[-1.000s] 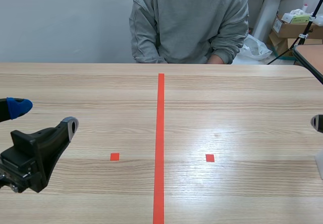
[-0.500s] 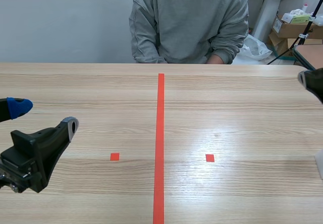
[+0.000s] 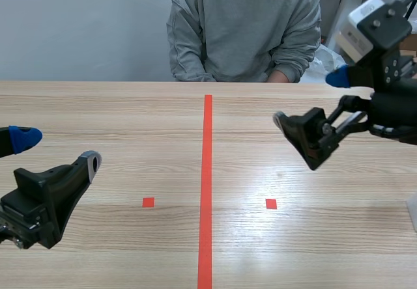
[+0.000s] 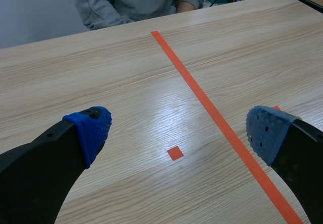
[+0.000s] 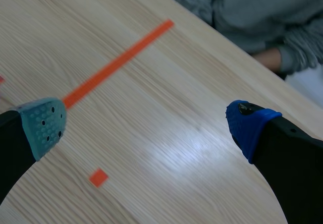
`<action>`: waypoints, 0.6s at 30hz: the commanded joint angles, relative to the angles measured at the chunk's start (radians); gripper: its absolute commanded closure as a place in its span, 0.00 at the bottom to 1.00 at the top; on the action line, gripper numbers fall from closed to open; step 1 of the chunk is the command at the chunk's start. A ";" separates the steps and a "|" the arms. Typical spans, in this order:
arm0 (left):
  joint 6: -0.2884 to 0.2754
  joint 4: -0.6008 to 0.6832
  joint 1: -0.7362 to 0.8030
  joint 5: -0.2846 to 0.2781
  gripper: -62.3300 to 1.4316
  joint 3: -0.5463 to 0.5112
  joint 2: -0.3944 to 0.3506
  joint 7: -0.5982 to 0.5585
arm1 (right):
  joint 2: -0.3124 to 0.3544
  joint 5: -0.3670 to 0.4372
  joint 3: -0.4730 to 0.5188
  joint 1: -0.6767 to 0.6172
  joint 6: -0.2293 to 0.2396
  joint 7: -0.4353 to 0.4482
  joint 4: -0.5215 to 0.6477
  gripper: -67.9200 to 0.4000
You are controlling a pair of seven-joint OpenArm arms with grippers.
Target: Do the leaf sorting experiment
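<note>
The sorting has not begun, as far as these views show. No leaf shows in any view, neither on the table (image 3: 130, 113) nor in either gripper, so the task's thing is out of sight and every step is left to do.

The left gripper (image 3: 58, 150) is raised over the near left of the table. Its fingers (image 4: 93, 128) are spread wide with nothing between them. The right gripper (image 3: 309, 98) is raised over the far right half. Its fingers are also spread wide and hold nothing, and they point toward the orange-red tape line (image 3: 207, 172) that splits the table into left and right.

A small tape square (image 3: 148, 202) lies on the left half and another tape square (image 3: 271, 204) on the right half. Each is near the line but apart from it. I judge these to be likely places for sorted piles, though nothing confirms that.

There is plenty of room to move. The wood between the grippers carries only the tape marks, and the two arms are well apart.

The limits are the far edge, where a person (image 3: 244, 28) sits with a hand (image 3: 280, 76) just beyond it, and the table's right edge close behind the right arm. Any far reach should stay short of that person.
</note>
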 commanded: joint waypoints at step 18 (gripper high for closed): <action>0.001 0.014 -0.003 -0.006 0.08 0.003 0.005 -0.013 | 0.003 0.037 -0.138 0.010 -0.003 0.035 0.016 0.00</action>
